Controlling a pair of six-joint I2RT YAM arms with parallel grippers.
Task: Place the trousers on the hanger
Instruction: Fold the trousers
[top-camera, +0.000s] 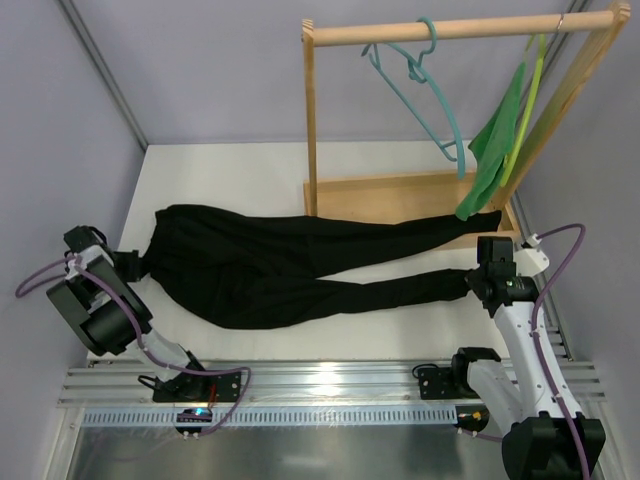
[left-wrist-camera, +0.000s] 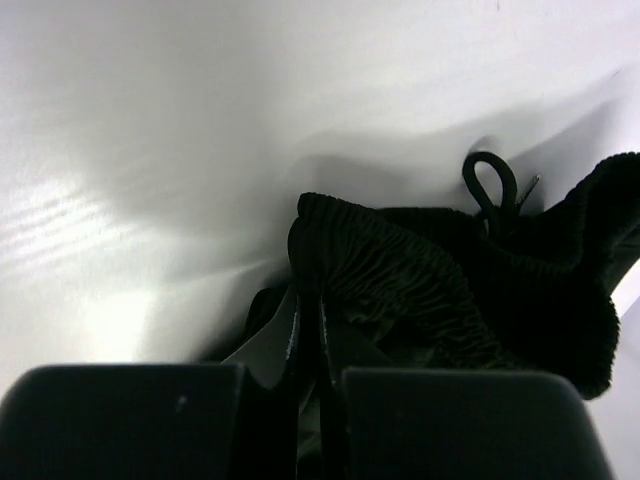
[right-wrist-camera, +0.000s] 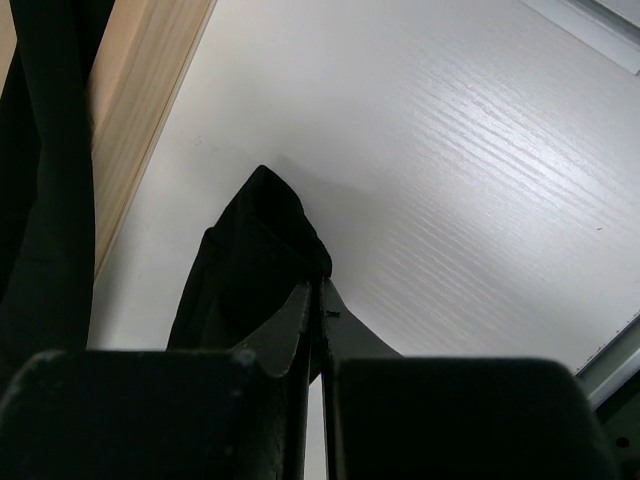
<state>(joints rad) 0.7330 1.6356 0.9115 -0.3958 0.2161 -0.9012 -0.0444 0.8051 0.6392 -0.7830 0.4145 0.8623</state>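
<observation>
The black trousers (top-camera: 290, 265) lie stretched across the white table, waistband at the left, legs running right. My left gripper (top-camera: 138, 262) is shut on the ribbed waistband (left-wrist-camera: 400, 280); a drawstring loop (left-wrist-camera: 490, 185) shows beyond it. My right gripper (top-camera: 472, 280) is shut on the near leg's cuff (right-wrist-camera: 255, 260). The far leg's end lies over the rack's wooden base. The teal-blue hanger (top-camera: 420, 85) hangs from the wooden rail (top-camera: 450, 28) at the back, apart from both grippers.
A wooden rack with a tray-like base (top-camera: 400, 195) stands at the back right; its edge shows in the right wrist view (right-wrist-camera: 140, 110). A green cloth (top-camera: 495, 150) and a yellow-green hanger (top-camera: 527, 105) hang at the rail's right end. Grey walls close in on both sides.
</observation>
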